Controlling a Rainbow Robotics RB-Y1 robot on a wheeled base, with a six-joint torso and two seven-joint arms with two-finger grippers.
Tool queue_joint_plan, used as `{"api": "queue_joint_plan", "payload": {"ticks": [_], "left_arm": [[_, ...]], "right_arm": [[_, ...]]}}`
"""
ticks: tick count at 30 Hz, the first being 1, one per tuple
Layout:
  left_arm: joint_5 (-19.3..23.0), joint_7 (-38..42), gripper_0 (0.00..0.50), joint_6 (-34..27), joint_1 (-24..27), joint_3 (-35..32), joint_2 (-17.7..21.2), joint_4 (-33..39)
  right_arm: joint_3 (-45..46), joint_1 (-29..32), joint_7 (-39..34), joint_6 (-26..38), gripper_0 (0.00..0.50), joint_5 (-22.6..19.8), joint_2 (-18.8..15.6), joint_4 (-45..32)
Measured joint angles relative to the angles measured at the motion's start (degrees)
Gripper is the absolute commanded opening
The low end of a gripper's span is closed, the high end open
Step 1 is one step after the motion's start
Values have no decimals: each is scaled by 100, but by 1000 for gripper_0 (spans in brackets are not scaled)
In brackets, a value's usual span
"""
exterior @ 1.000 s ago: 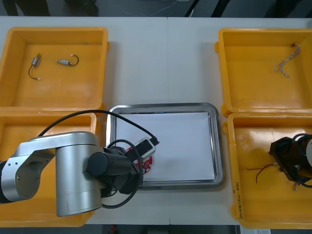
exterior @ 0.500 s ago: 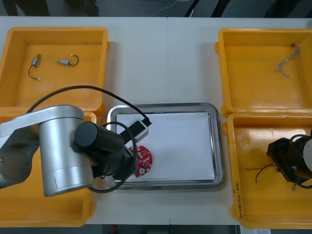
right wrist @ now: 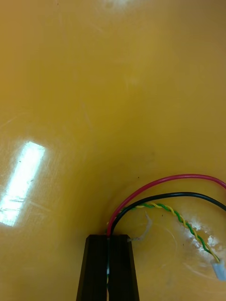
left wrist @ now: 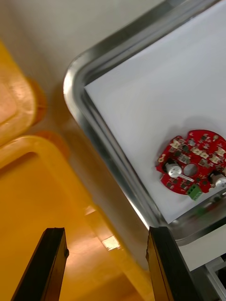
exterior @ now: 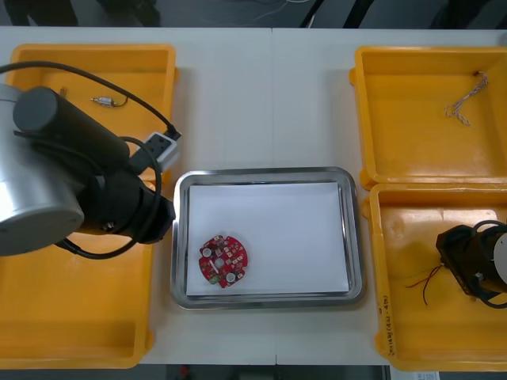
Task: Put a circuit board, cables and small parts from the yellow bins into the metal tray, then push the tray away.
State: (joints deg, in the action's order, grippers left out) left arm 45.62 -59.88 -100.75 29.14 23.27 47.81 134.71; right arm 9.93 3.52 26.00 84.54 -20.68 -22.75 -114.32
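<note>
left gripper [left wrist: 106, 230], fingers spread on nothing, hovers over the near left bin [exterior: 79, 317] at 9 o'clock of the metal tray [exterior: 269, 171]. the circuit board [exterior: 223, 260] lies inside at its 7 o'clock. right gripper [right wrist: 108, 237] pinches the red and yellow cable [right wrist: 165, 178] in the near right bin [exterior: 379, 277].

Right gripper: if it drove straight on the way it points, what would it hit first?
The floor of the near right yellow bin. The right gripper, jaws shut on the cable bundle, points down into it, with nothing else ahead. How far off the floor is, I can't tell.
</note>
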Motion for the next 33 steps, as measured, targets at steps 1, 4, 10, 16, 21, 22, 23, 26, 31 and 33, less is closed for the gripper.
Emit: {"api": "queue_joint_plan", "payload": {"ticks": [1,4,10,16,21,22,23,26,31,33], "left_arm": [[52,0,500,-123,-8,-181,0,0],[156,0,500,-459,-16,-600,0,0],[330,0,500,-865,-19,-1350,0,-106],[481,0,500,-874,-20,-2097,-1,-642],[479,-3,500,-876,-20,-2512,-1,-1155],[477,-6,500,-876,-19,-2581,-1,-1265],[472,-10,500,-876,-19,-2640,-2,-1363],[410,-66,500,-876,-14,-2771,-2,-1686],[188,-522,500,-876,127,-2797,-2,-2268],[128,-781,500,-876,247,-2797,-2,-2541]], "right_arm": [[0,0,0,0,0,2,0,-1],[0,4,0,3,0,13,0,-22],[18,14,0,476,0,14,-7,-387],[148,15,1,1229,0,-164,-164,-1212],[425,15,38,1745,0,-898,-568,-1828],[490,15,106,1843,0,-1020,-661,-1931],[549,15,178,1920,0,-1115,-749,-2022],[706,8,665,2154,0,-1513,-1027,-2223],[802,-78,1169,2395,0,-2060,-1457,-2269],[835,-127,1170,2440,0,-2267,-1622,-2269]]}}
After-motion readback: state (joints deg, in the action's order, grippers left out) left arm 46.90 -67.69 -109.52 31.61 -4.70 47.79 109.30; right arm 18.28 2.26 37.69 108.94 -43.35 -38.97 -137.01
